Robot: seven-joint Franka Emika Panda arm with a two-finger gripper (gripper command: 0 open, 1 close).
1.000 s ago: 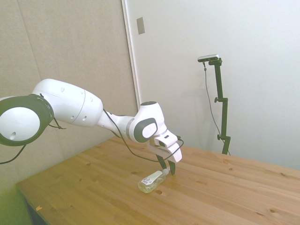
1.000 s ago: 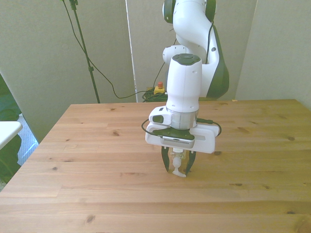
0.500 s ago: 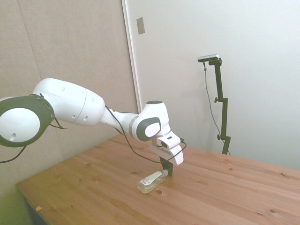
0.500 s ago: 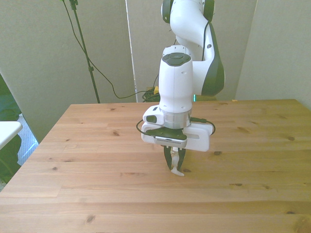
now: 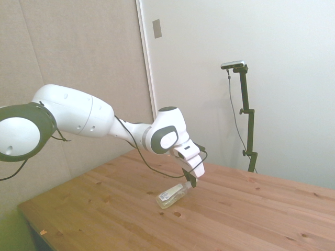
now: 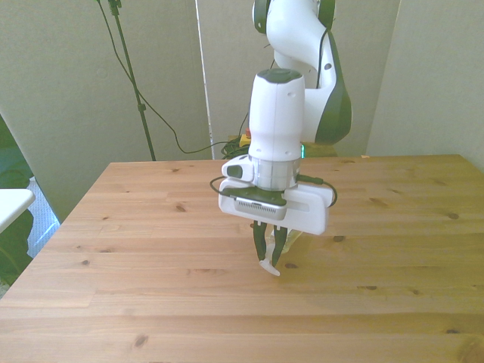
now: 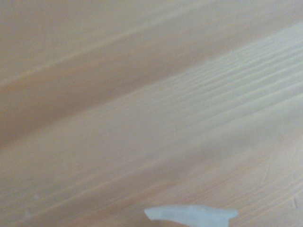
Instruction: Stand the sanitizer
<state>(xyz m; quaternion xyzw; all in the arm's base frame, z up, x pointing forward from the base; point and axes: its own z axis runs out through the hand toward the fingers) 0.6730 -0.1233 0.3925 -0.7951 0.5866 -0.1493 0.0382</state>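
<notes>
In the side view the sanitizer (image 5: 172,195), a small clear bottle with pale liquid and a white label, slants over the wooden table (image 5: 251,209). Its nozzle end is raised and its base end hangs low, close to the wood. My gripper (image 5: 190,182) is shut on the bottle's neck, just by the white nozzle. From the front view my gripper (image 6: 270,246) points down with its fingers drawn together. The sanitizer's white nozzle (image 6: 268,266) sticks out below them, and the bottle's body is mostly hidden behind the hand. A blurred white nozzle tip (image 7: 189,215) shows in the wrist view over wood grain.
The table runs on past the bottom of the front view. Cables and a small red-and-yellow button box (image 6: 246,137) lie on the floor behind the table. A white surface (image 6: 11,203) pokes in at the front view's left.
My fingers went from open around the bottle's neck to shut on it. The wrist then rose and tilted, lifting the nozzle end so the lying bottle now slants upward.
</notes>
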